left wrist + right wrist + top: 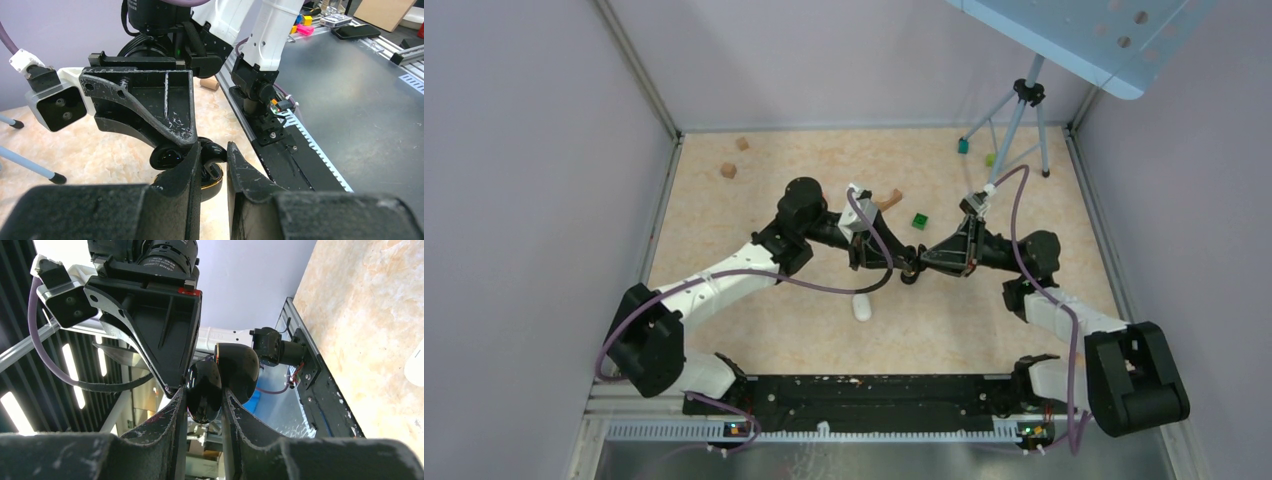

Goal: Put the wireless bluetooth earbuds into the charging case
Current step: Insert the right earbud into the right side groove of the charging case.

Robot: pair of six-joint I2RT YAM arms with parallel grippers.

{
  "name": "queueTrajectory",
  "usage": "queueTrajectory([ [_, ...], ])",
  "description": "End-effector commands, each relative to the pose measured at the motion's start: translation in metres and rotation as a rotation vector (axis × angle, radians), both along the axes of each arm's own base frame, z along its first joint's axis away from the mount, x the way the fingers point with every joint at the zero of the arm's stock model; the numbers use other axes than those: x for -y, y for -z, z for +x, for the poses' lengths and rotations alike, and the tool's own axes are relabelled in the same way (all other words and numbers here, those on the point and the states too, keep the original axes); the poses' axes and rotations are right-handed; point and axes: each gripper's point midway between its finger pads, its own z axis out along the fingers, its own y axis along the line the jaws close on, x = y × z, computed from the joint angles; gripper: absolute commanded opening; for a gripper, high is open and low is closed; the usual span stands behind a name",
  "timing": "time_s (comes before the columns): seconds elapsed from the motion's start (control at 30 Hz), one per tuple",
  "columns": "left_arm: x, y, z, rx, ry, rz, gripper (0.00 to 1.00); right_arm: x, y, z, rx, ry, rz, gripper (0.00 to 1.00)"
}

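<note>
Starting at the near edge of the table [764, 340], the mounting rail [864, 392] carries both arm bases. Just beyond it a white oblong object [861, 306] lies loose on the surface, apart from both arms; whether it is an earbud cannot be told. Farther out, over mid-table, the charging case [237, 371], a glossy black shell showing two rounded lobes, sits where the two sets of fingertips meet. The right gripper [204, 392] pinches one lobe between its pads. The left gripper [214, 147] has its jaws drawn narrow with part of the shell between them; whether both pads bear on it cannot be told. Farthest away stand a green block [920, 221] and a tripod [1024, 110].

Probable hazards:
- The polished, curved shell offers little contact, so a pull or twist by either arm could squirt it out of the pinch.
- Opposed arm motion could strain the hinge.
- A dropped case would likely land near the white object and scatter it.
- The purple cable [819, 287] looping beside the left wrist could snag.
- Neither gripper visibly holds an earbud, so one must probably let go, leaving the shell least secure.
</note>
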Motion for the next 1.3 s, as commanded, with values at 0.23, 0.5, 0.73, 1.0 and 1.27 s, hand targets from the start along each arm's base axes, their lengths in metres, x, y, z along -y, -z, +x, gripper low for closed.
queueTrajectory([
  [0.23,0.002,-0.016,-0.001,0.077,0.051,-0.050,0.00,0.000,-0.014,-0.006,0.092,0.011,0.010,0.00],
  [0.5,0.003,-0.019,0.000,0.081,0.060,-0.053,0.00,0.000,-0.012,-0.007,0.087,0.008,0.000,0.00],
  [0.73,0.004,-0.018,-0.001,0.083,0.078,-0.053,0.00,-0.001,-0.014,-0.004,0.081,0.019,0.004,0.00],
  [1.0,0.006,-0.012,0.003,0.085,0.050,-0.063,0.00,-0.002,-0.020,-0.008,0.087,-0.003,0.032,0.00],
  [1.27,0.007,-0.013,0.004,0.064,0.034,-0.073,0.00,-0.002,-0.029,-0.013,0.081,-0.024,0.116,0.00],
])
